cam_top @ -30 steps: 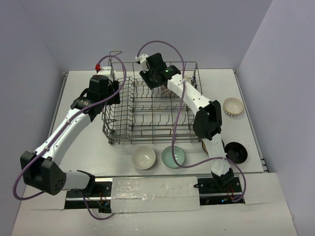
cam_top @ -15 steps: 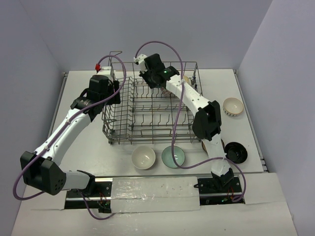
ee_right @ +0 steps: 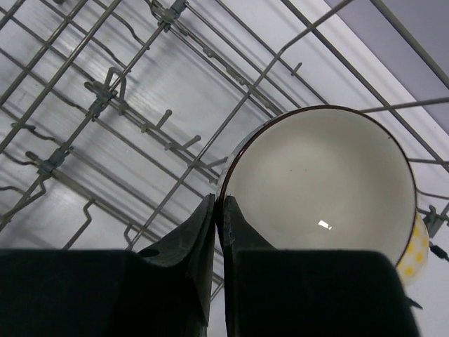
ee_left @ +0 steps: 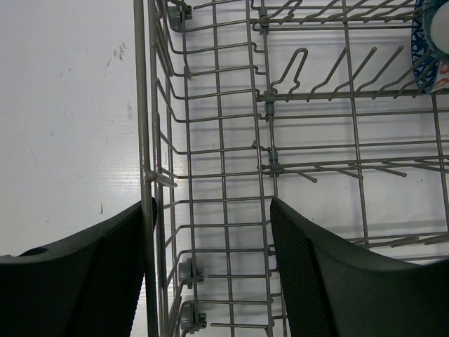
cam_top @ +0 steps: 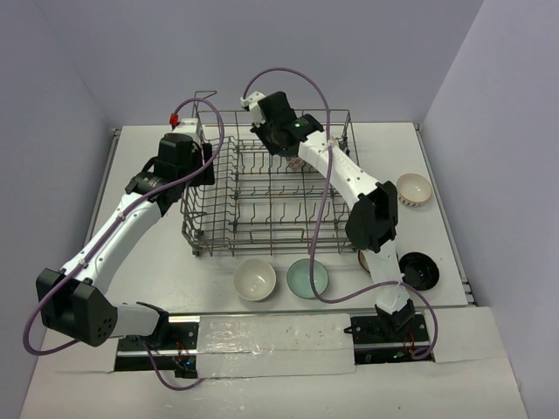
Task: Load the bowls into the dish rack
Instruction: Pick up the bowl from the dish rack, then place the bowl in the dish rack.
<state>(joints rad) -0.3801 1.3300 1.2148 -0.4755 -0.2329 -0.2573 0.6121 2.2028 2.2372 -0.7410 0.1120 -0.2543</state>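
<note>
A white table [cam_top: 166, 253] is seen from above, with a large grey wire dish rack [cam_top: 262, 196] set at its middle. The rack is approached from either side by two white arms.

The rack's left wall is straddled by the left gripper [ee_left: 209, 217]. Its jaws are spread wide, and nothing is clamped between them. Over the rack's far side, a red-rimmed bowl [ee_right: 316, 182] with a cream inside is pinched at its rim by the right gripper [ee_right: 216, 203]. This bowl is held low among the tines. Whether it is seated cannot be told.

The task is judged to be in its early part. The held bowl is blue-patterned on its outside. A yellow-patterned piece [ee_right: 412, 256] is glimpsed behind the held bowl, but it cannot be identified.

Five bowls are left outside the rack. A white bowl [cam_top: 256, 279] and a pale green bowl [cam_top: 307, 279] are placed just in front of the rack. A cream bowl [cam_top: 414, 188] is set to the rack's right. A black bowl [cam_top: 418, 270] lies to the rack's front right. A tan bowl [cam_top: 364, 258] there is largely hidden by the right arm [cam_top: 349, 183].
</note>
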